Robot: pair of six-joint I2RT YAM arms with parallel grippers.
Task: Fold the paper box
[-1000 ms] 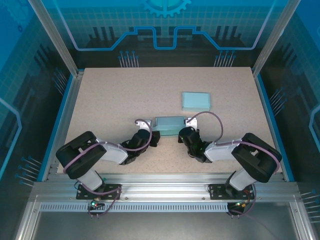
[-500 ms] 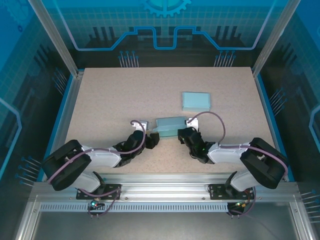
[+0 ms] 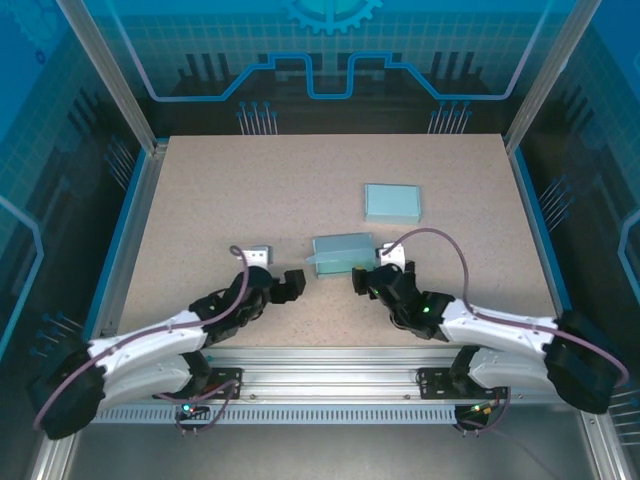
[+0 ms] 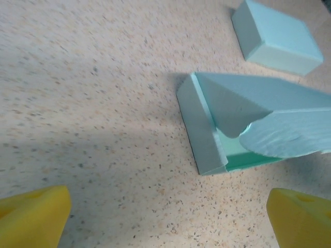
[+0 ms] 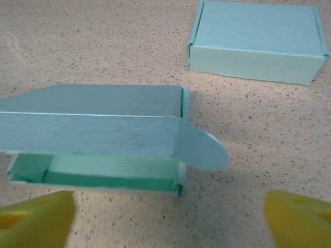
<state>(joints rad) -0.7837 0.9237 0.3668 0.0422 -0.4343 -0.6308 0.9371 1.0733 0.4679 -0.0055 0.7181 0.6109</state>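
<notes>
Well, left jaws and right jaws both stood wide apart, just beside the paper box (image 3: 341, 254), not touching it. It lay half-folded, lid flap loose, toward the counter's (image 3: 220, 190) near edge, a closed box (image 3: 392, 202) just behind.

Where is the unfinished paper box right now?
Top view: the unfinished box lies between the left gripper and right gripper, the closed box just beyond it.

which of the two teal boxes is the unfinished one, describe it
On the speckled beige tabletop, look mid-width, toward the near edge. The pale teal paper box there sits in front of a closed teal box. Unlike that neighbour, its lid gapes open with a rounded flap sticking out.
</notes>
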